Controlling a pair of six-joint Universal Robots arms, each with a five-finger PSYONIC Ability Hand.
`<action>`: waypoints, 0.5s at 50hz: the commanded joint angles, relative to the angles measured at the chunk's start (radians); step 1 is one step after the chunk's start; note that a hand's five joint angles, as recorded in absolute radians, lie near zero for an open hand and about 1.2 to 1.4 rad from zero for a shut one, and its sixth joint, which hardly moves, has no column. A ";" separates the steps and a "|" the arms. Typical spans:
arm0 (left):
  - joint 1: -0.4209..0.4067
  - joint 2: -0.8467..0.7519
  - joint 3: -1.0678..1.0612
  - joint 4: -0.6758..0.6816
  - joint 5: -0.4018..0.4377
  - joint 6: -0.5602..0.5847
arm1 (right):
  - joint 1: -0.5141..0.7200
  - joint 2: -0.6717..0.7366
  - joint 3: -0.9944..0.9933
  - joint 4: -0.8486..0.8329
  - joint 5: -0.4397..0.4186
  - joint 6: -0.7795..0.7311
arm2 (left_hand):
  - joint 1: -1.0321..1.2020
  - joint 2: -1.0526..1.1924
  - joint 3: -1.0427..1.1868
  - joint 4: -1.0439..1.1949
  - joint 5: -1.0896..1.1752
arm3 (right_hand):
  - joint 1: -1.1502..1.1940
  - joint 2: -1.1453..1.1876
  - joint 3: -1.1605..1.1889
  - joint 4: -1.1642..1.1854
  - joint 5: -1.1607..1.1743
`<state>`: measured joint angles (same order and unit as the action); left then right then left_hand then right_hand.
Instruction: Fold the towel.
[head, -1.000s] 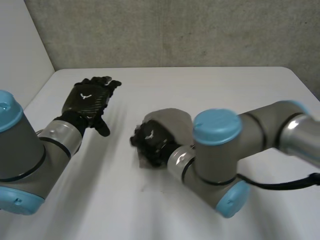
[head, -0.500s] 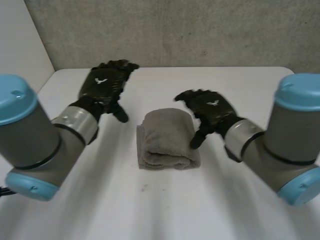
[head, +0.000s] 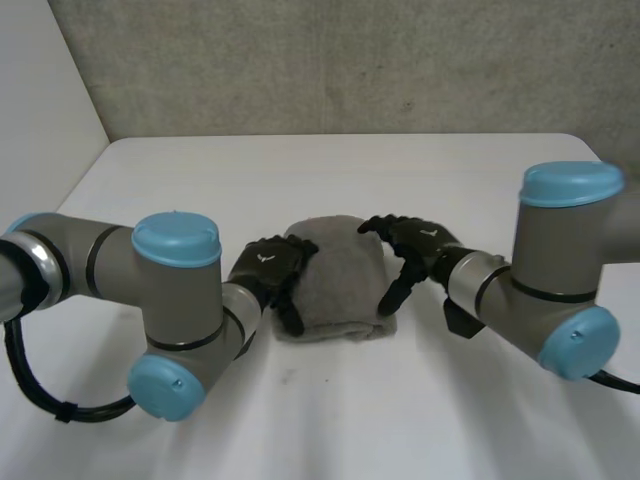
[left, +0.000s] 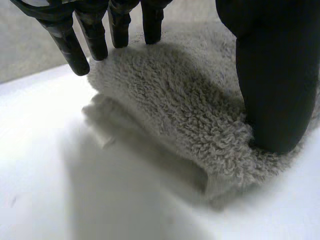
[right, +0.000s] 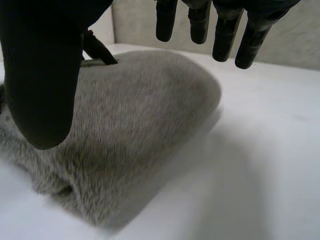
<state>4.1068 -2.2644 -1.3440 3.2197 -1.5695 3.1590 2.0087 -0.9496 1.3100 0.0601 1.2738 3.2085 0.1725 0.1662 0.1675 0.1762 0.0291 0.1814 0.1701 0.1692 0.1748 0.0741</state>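
Folded towel (head: 340, 275) — left hand (head: 268, 268) fingers released, touching its edge — right hand (head: 420, 245) fingers released

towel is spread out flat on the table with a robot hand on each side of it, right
Not quite. The towel is not spread out flat: the head view shows it folded into a thick bundle on the table. The rest holds: the left robot hand is at one side of it and the right robot hand at the other.
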 joint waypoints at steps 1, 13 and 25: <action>0.007 0.040 -0.075 0.005 -0.021 0.003 | 0.058 0.107 -0.086 0.018 0.015 -0.080 | 0.006 0.012 0.011 0.002 -0.025 | -0.007 0.004 0.005 0.000 -0.074; 0.007 0.198 -0.126 0.009 -0.021 0.001 | 0.048 -0.014 -0.089 0.021 0.039 -0.139 | 0.003 0.009 0.008 -0.001 -0.028 | -0.007 0.004 0.005 0.000 -0.074; 0.119 0.584 -0.055 0.002 -0.012 0.000 | -0.037 -0.411 -0.087 0.009 0.176 -0.144 | 0.002 0.008 0.007 -0.002 -0.029 | -0.007 0.004 0.005 0.000 -0.074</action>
<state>4.1405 -1.8546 -1.4461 3.2298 -1.5907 3.1613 2.0279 -1.2115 1.2298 0.0694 1.3638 3.0694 0.1693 0.1645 0.1669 0.1762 0.0279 0.1808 0.1694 0.1663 0.1744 0.0741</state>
